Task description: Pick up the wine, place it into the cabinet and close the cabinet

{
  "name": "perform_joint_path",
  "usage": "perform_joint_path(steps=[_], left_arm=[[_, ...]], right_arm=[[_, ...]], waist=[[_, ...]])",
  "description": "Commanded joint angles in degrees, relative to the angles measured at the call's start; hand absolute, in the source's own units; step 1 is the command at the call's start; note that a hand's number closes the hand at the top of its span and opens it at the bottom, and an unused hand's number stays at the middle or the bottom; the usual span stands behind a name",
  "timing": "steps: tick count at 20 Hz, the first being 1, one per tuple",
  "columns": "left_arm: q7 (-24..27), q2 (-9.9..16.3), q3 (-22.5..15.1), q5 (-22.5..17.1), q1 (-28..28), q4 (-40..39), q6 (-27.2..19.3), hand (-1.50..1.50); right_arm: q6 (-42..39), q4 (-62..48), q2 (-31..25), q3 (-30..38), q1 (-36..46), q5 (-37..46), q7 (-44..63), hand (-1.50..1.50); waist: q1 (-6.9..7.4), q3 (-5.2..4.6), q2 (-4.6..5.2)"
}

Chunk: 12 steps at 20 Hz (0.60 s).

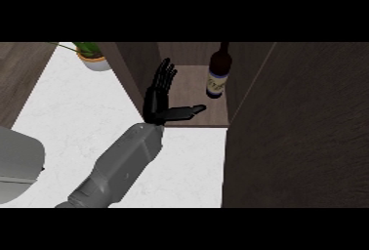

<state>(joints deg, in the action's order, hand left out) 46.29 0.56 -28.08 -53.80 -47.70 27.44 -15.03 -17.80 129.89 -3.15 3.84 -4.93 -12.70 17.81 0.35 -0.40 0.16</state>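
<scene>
We see: dark wine bottle [219, 73] w/ pale label; dark brown cabinet [302, 127]; white marbled worktop [79, 122]; black hand [160, 95]; green plant [88, 49], pale pot.

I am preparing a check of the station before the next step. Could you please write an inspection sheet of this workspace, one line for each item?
Surface: white marbled counter, bare where visible.
Job's things: dark wine bottle stands upright inside the open cabinet, on its wooden shelf; brown cabinet door stands open at the right.
Clutter: small potted plant at the counter's far edge.
Robot hand: one robot hand at the cabinet opening, fingers straight, thumb pointing towards the bottle, holding nothing; which arm it is cannot be told.
Cables: nothing seen.
Surroundings: grey rounded object at the left edge.
</scene>
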Motion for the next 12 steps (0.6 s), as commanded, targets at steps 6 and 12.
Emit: perform_joint_path(steps=[6, 12], left_arm=[[-7.65, 8.95, -8.63, 5.72, 17.21, 30.35, -4.48, -1.5], [-17.96, 17.61, -9.73, 7.82, 23.01, 54.41, -11.15, -1.5]], right_arm=[[0.23, 1.06, 0.54, -0.87, -1.02, 1.27, 0.02, -1.5], [1.99, 3.45, 0.31, -1.66, 1.75, 0.32, 4.36, -1.5]], waist=[[1.84, 0.46, -1.03], [0.79, 0.43, -0.61]])
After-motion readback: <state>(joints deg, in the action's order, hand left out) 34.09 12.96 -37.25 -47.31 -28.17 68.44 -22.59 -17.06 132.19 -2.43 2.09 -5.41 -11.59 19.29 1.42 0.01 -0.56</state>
